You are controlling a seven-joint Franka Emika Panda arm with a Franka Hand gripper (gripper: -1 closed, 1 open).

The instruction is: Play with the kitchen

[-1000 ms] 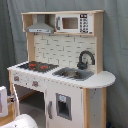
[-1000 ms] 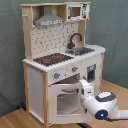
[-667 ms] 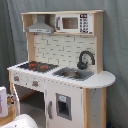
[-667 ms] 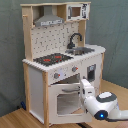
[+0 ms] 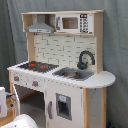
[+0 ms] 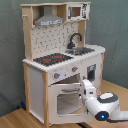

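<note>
Where the kitchen [image 5: 62,70] stands, against a grey curtain [image 5: 115,45] w/ its base on a wooden floor [image 6: 20,120], you see it whole only in the second exterior view. On top: grey hood [image 6: 49,20] beside the small microwave [image 5: 75,23]. On the counter: black-red hob [image 6: 52,59], then the sink [image 5: 74,74] w/ black faucet [image 5: 85,59] behind it. Knobs [image 6: 65,72] sit below the hob. In the second exterior view the windowed oven door [image 6: 65,97] is tilted open, top edge out from the cabinet. The arm's white wrist reaches in from the second exterior view's lower right, and the gripper [image 6: 85,87] is right at the door's top right corner; you can't tell if its fingers are apart or together.
</note>
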